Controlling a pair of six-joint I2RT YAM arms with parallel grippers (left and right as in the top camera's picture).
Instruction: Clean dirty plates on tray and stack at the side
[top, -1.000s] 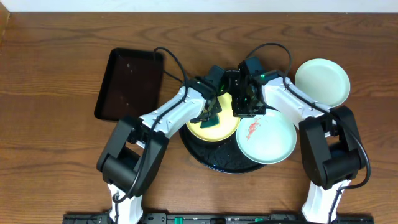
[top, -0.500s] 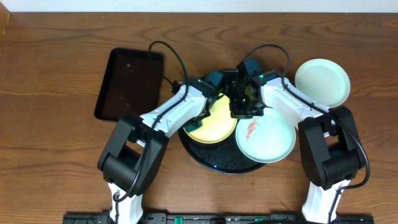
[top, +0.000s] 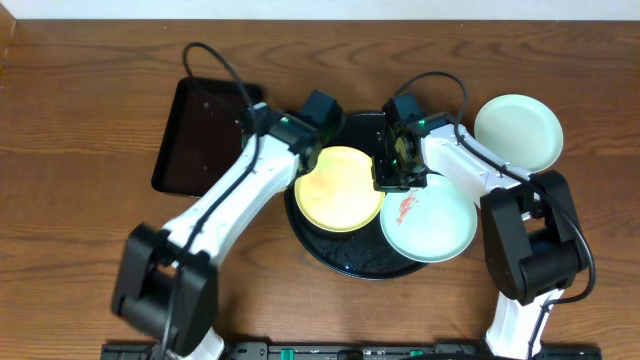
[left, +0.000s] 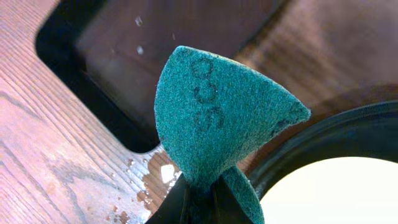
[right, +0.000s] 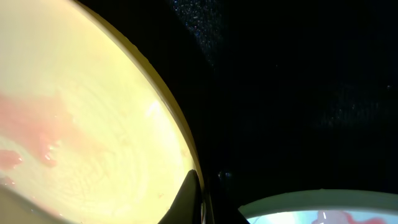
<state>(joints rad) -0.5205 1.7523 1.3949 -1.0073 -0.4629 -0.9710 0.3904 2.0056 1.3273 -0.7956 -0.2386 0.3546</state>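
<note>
Our left gripper (left: 202, 204) is pinched tight on a green scouring pad (left: 217, 118), which stands up folded from between the fingers. The gripper hangs over the far left rim of the round tray (top: 340, 260), with the rectangular tray (top: 205, 135) just to its left. Our right gripper (right: 198, 198) is closed on the yellow plate's rim. Its tips sit low over the round tray at the edge of the yellow plate (top: 340, 188), in the gap between that plate and the smeared mint plate (top: 428, 222).

The move ahead turns on one thing: from the pad, the yellow plate lies mainly to our right and a little toward our base. A faint pink film shows on it in the right wrist view. The mint plate with the red smear lies further right, beyond the yellow one and right beside the right gripper. So the right arm holds the yellow plate, while the pad arm is free to wipe it. Both plates are round, so no approach angle matters.

A clean mint plate (top: 518, 132) sits on the table well to the right of the right gripper, off the tray — we judge that to be the stacking spot.
</note>
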